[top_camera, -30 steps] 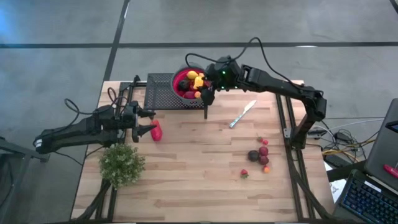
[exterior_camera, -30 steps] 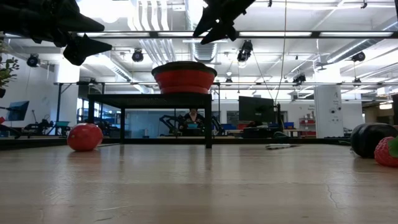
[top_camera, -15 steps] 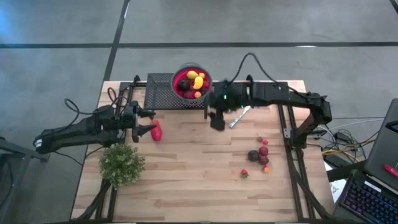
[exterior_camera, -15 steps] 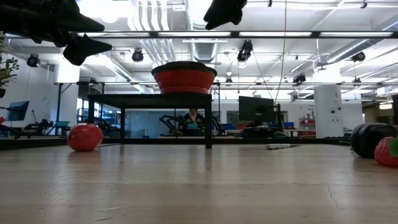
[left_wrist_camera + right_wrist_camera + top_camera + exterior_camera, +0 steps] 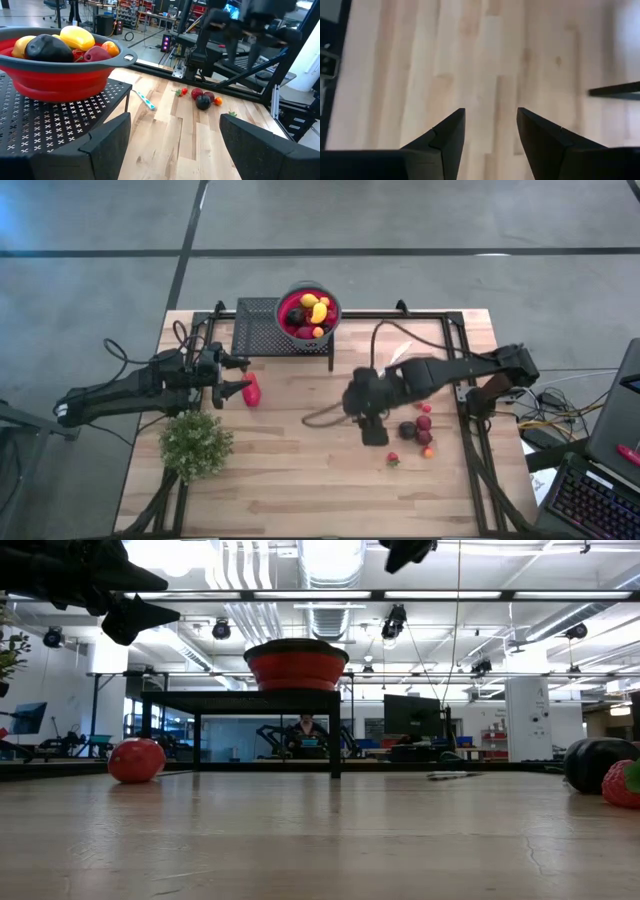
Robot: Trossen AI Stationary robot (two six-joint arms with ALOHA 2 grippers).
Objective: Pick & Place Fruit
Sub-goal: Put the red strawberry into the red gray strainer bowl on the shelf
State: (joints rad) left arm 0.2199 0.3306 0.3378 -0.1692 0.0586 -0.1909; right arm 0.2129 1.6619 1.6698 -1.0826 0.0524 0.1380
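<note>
High view: we are holding our right gripper (image 5: 374,432) over the table's (image 5: 300,480) middle, jaws parted and holding nothing, beside loose fruit (image 5: 417,427) lying near the right edge. More fruit is sitting in the red bowl (image 5: 308,313) at the far edge. Our left gripper (image 5: 237,376) is waiting open near the left edge, next to a red piece (image 5: 252,389).

Small plastic toy fruits, yellow, red and dark (image 5: 312,314), fill the bowl at twelve o'clock. A larger red piece (image 5: 252,390) lies at nine; loose red, maroon and orange ones (image 5: 418,426) cluster at four.
</note>
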